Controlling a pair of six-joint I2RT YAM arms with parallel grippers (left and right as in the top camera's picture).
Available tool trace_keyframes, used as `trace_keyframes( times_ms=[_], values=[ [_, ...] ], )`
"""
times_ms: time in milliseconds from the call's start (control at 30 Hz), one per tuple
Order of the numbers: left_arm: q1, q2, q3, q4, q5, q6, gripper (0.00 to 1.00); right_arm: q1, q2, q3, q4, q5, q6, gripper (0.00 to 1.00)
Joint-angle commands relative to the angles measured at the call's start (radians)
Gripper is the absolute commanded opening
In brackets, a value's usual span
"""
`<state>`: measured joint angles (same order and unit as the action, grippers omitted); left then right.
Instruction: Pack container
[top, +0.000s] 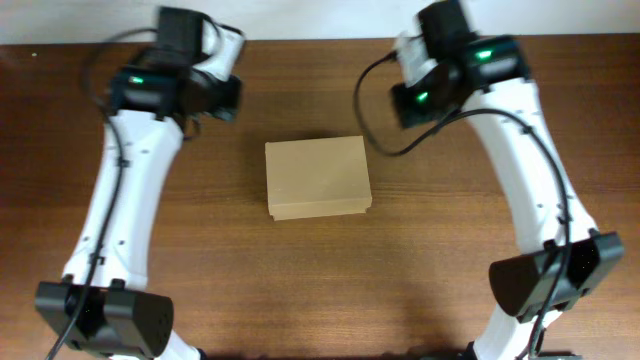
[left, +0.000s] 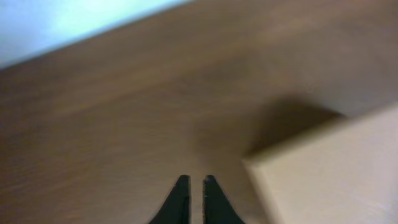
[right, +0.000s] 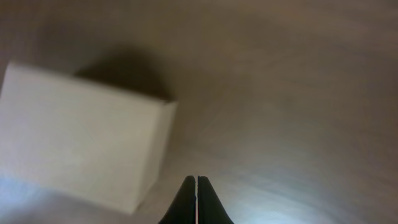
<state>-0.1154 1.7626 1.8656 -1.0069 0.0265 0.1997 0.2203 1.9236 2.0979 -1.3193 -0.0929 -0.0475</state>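
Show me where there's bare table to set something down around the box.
Widest bare table: between the cardboard box and the arm bases. A smaller strip lies beyond the box, between the left gripper and right gripper. Crowded along both sides, where the arms run.

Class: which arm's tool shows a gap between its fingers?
The left tool: a narrow gap separates its fingertips, while the right tool has them pressed together.
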Motion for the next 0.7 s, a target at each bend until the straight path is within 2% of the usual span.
trace_keyframes(
  times_ms=[0, 267, 333, 367, 400, 433, 467, 500, 667],
  values=[
    [0.092, -0.026, 0.061, -0.002, -0.057, 0.038, 0.18, -0.079, -0.006, 0.085, -0.013, 0.061, 0.012, 0.04],
    [0.303, -0.026, 0.084, 0.014, -0.056, 0.040, 0.25, -0.293, -0.006, 0.124, -0.037, 0.037, 0.024, 0.03],
    [0.330, -0.026, 0.084, 0.025, -0.056, 0.040, 0.33, -0.316, -0.006, 0.124, -0.037, 0.005, 0.024, 0.06],
    [0.340, -0.026, 0.084, 0.032, -0.057, 0.040, 0.41, -0.324, -0.006, 0.124, -0.037, -0.010, 0.024, 0.12],
    [0.346, -0.026, 0.084, 0.039, -0.056, 0.040, 0.63, -0.328, -0.006, 0.124, -0.037, -0.017, 0.026, 0.23],
    [0.349, -0.026, 0.084, 0.039, -0.056, 0.040, 1.00, -0.327, -0.006, 0.124, -0.037, -0.020, 0.028, 0.45],
    [0.350, -0.026, 0.084, 0.039, -0.057, 0.040, 1.00, -0.327, -0.006, 0.124, -0.037, -0.019, 0.028, 0.67],
    [0.349, -0.026, 0.084, 0.039, -0.057, 0.040, 1.00, -0.325, -0.006, 0.124, -0.037, -0.019, 0.027, 0.99],
    [0.349, -0.026, 0.084, 0.038, -0.057, 0.040, 1.00, -0.325, -0.006, 0.124, -0.035, -0.019, 0.027, 0.99]
  ],
)
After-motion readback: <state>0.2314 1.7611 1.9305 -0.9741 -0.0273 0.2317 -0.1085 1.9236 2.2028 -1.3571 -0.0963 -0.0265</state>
